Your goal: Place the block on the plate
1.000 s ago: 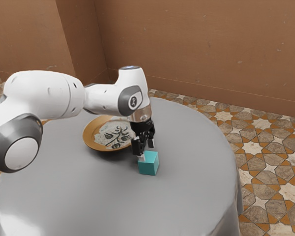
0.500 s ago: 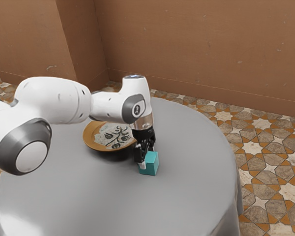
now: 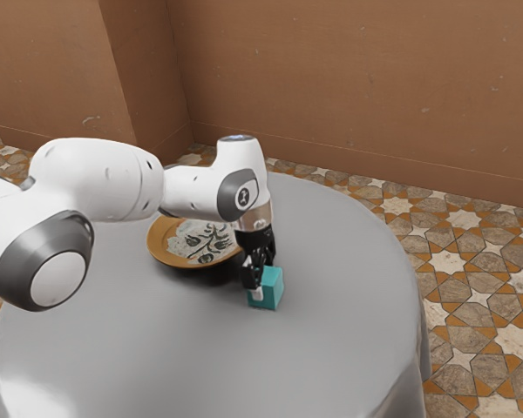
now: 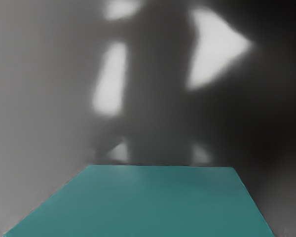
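Where the block point(image 3: 270, 296) stands: right down at the table's surface, off the plate and just beside it, a teal cube, upright; whether its underside touches the cloth, I cannot tell
End effector point(image 3: 263, 277): low over the cube and closed on it, one pale fingertip point(image 3: 258, 294) pressed to the near side, the other hidden behind the block
Wrist view: the teal top, big and close, at the lower edge, and beyond it grey and near-black with pale patches
Plate point(image 3: 161, 249): orange rim, cream middle, dark leafy pattern, toward the exterior view's left from the block and a little farther back
Table point(image 3: 183, 348): round, under a smooth grey cloth, carrying both of them
Arm point(image 3: 96, 178): white with grey joints, reaching in from the exterior view's left, hand pointing down
Room: brown walls point(image 3: 331, 87), and a floor point(image 3: 462, 261) of star-patterned tiles
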You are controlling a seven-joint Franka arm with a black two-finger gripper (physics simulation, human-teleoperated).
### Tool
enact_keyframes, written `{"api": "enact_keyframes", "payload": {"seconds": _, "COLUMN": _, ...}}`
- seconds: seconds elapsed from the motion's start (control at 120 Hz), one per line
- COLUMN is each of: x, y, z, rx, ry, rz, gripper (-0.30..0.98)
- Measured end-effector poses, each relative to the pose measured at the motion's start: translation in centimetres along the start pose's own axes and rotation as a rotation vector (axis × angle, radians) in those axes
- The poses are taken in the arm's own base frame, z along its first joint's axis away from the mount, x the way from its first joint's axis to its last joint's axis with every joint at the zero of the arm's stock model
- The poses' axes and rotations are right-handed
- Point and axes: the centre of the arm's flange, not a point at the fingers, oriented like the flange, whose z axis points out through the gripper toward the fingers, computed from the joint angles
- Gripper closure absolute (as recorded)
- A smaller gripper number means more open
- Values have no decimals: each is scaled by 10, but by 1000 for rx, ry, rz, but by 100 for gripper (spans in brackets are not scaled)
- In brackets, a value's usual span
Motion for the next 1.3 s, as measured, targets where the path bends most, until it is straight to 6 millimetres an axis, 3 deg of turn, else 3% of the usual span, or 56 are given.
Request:
{"api": "enact_keyframes", "payload": {"seconds": 0.167, "x": -1, "y": 3, "z": -9, "rx": -38, "ry": -12, "rz": -1, "gripper": 29}}
{"api": "enact_keyframes", "payload": {"seconds": 0.4, "x": -6, "y": 3, "z": -37, "rx": -99, "ry": -41, "rz": 1, "gripper": 31}}
{"api": "enact_keyframes", "payload": {"seconds": 0.633, "x": -30, "y": -6, "z": -56, "rx": -135, "ry": -68, "rz": 26, "gripper": 31}}
{"api": "enact_keyframes", "payload": {"seconds": 1.1, "x": -2, "y": 0, "z": -178, "rx": -306, "ry": -59, "rz": 25, "gripper": 31}}
{"api": "enact_keyframes", "payload": {"seconds": 1.3, "x": 31, "y": 11, "z": -222, "rx": -361, "ry": 1, "rz": -6, "gripper": 31}}
